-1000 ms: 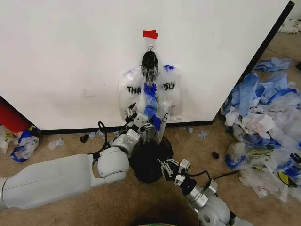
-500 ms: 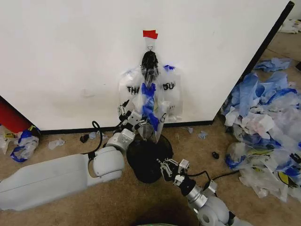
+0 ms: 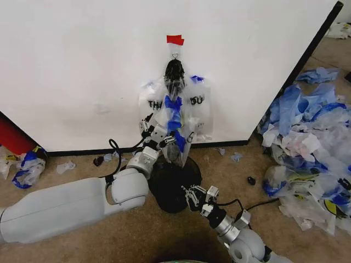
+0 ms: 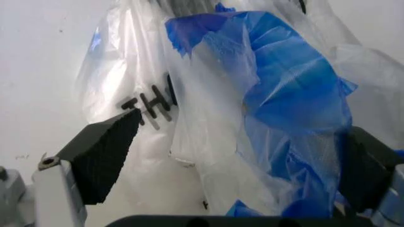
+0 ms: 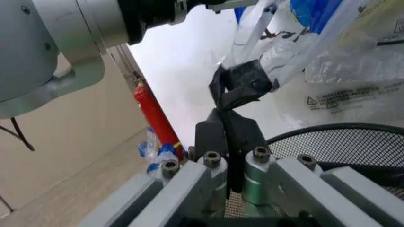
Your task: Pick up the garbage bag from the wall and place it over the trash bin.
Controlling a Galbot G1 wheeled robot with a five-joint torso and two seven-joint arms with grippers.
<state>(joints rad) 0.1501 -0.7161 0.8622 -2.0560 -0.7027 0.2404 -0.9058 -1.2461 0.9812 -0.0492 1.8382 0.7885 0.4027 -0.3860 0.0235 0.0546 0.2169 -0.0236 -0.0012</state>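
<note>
Garbage bag (image 3: 174,112) above trash bin (image 3: 174,186)

Left arm (image 3: 66,211): thick, smooth pale-grey shell across the lower left of the frame, ball-shaped joint, black cable looped at the wrist.
Left gripper (image 3: 159,137): silver-grey block body, black ribbed pads (image 4: 104,153).
Right arm (image 3: 247,246): slimmer, silver ringed segments, lower right.
Right gripper (image 3: 196,196): black fingers (image 5: 230,137), silver knuckles with dark screws.

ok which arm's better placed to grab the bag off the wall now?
Left. The left gripper is open, its pads either side of the garbage bag hanging on the wall. The right gripper is shut, low beside the trash bin.
</note>
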